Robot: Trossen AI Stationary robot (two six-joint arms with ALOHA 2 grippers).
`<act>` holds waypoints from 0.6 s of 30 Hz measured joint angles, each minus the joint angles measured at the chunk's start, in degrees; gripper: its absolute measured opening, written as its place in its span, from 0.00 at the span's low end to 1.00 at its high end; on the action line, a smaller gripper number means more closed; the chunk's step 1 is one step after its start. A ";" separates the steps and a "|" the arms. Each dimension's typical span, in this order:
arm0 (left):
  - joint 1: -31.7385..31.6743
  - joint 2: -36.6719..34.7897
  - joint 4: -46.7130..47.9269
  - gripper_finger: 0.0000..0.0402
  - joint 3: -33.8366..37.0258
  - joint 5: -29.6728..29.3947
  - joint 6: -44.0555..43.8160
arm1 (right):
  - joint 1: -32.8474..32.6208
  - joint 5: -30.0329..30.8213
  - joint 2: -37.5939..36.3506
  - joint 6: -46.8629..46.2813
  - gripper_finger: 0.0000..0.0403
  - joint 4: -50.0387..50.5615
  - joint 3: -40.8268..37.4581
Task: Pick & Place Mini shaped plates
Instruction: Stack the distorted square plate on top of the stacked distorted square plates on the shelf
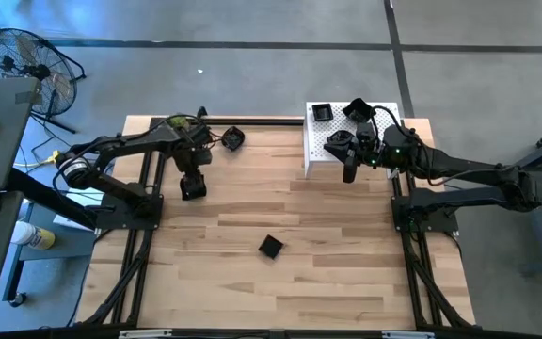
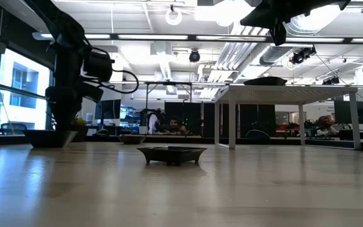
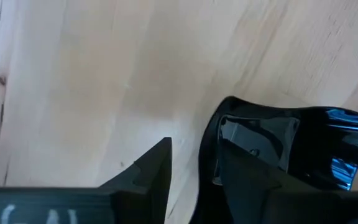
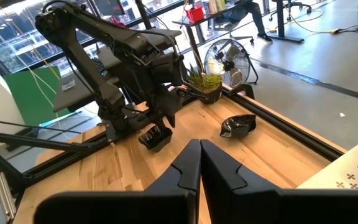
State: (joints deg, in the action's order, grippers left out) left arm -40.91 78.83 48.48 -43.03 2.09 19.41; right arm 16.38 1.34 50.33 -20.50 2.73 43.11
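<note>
High view first, reading from my left: the left gripper (image 1: 193, 185) is down at the table's left side over a black mini plate (image 1: 194, 188), and my left wrist view shows one finger (image 3: 145, 177) outside the glossy rim of that plate (image 3: 278, 146) and the other inside the dish, jaws parted around the edge and not clearly pinching yet. I judge this as the grasp step, either closing on or letting go of the plate; I can't say which. Just beyond it, a second plate (image 1: 233, 138) lies near the back rail beside the green leafy ball (image 1: 177, 123). Mid-table, a third plate (image 1: 270, 247) sits alone, well apart from both arms. Further right, the white perforated stand (image 1: 314, 151) carries two more dishes (image 1: 321, 112), and the right gripper (image 1: 349, 172) hovers at its front edge, fingers pressed together and empty in the right wrist view. Next I'd want the left fingers squeezed firmly on the rim before lifting, since the gloss looks slippery.
</note>
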 joint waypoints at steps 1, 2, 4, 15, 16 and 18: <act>0.00 0.00 -0.34 0.30 0.26 0.21 0.33 | 0.00 0.00 0.00 0.01 0.01 0.01 0.00; 0.00 0.00 -0.72 0.29 0.69 1.00 0.58 | 0.00 0.02 0.00 -0.01 0.01 0.01 0.00; 0.00 0.00 -1.30 0.25 1.89 2.54 1.16 | 0.00 0.04 0.00 -0.01 0.01 0.01 0.00; 0.03 0.00 -0.05 0.03 0.63 5.17 -2.06 | 0.00 0.00 0.00 -0.01 0.01 -0.01 0.00; 0.03 0.00 0.20 0.03 -0.20 6.15 -4.38 | 0.00 0.00 0.00 -0.01 0.00 -0.01 0.00; 0.02 0.00 0.02 0.01 -1.83 10.21 -8.94 | 0.00 0.00 0.00 -0.01 0.00 0.01 0.00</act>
State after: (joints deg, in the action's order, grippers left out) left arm -40.88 78.83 48.50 -44.85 12.30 10.47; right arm 16.38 1.34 50.33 -20.51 2.74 43.11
